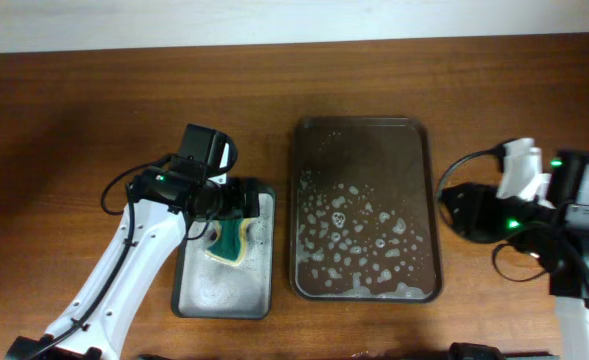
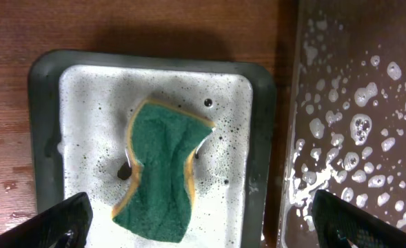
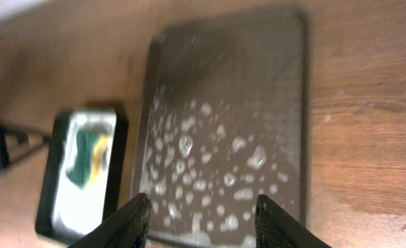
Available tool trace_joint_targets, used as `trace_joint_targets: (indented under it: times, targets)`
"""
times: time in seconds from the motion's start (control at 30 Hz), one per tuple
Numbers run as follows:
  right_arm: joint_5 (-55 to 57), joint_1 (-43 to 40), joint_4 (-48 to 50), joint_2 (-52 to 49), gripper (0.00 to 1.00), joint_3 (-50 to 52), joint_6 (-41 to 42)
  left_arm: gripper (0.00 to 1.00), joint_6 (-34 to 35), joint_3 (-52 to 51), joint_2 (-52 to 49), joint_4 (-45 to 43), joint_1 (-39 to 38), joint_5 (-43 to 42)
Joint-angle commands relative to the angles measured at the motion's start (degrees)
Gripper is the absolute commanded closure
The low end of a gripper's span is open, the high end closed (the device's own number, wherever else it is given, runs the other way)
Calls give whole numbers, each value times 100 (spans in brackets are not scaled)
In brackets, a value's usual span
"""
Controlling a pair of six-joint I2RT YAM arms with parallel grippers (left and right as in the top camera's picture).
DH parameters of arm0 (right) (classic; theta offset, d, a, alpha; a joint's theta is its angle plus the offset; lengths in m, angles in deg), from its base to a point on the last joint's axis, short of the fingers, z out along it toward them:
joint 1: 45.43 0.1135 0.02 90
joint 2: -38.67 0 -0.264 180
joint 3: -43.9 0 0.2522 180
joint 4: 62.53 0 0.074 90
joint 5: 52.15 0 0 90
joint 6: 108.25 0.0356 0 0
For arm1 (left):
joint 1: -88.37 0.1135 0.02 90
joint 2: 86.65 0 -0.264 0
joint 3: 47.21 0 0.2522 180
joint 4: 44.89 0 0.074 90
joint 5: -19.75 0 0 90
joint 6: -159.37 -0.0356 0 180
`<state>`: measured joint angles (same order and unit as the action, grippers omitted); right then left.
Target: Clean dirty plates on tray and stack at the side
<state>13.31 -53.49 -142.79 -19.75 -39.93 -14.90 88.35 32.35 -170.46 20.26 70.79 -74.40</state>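
Green sponge (image 2: 160, 169) in grey tray (image 2: 45, 89) beside sudsy brown tray (image 1: 364, 150); both jaws spread, empty.

Wood-grain tabletop (image 1: 74, 120), smooth, faint sheen. Dark brown tray (image 1: 364, 150) gleams wet, suds thickest toward six o'clock. Grey metal tray (image 1: 214, 295), dull and foamy; green sponge (image 1: 232, 243) on it, rough scouring face, yellow foam edge.
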Motion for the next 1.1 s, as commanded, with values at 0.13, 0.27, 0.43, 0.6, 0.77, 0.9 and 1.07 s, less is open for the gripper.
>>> trace_joint_targets:
  times: [0.13, 0.27, 0.43, 0.6, 0.77, 0.9, 1.07]
  targets:
    - [741, 1064, -87, -431, 35, -35, -420, 0, -44, 79, 101, -79, 13, -61]
    - [699, 1067, -149, -789, 19, -35, -420, 0, -42, 79, 101, 0, 13, -109]
    - [367, 1067, -444, -1108, 15, -35, -479, 0, -44, 79, 101, 52, 13, -120]
    - [66, 1067, -446, -345, 1, -35, -619, 0, -44, 79, 101, 52, 13, -109]
    - [262, 1067, -428, 708, 1, -35, -767, 0, -44, 79, 101, 52, 13, -103]
    - [267, 1067, -431, 1034, 2, -35, -758, 0, -44, 79, 101, 50, 13, -103]
    - [247, 1067, -485, 1010, 1, -35, -741, 0, -44, 79, 101, 50, 13, -103]
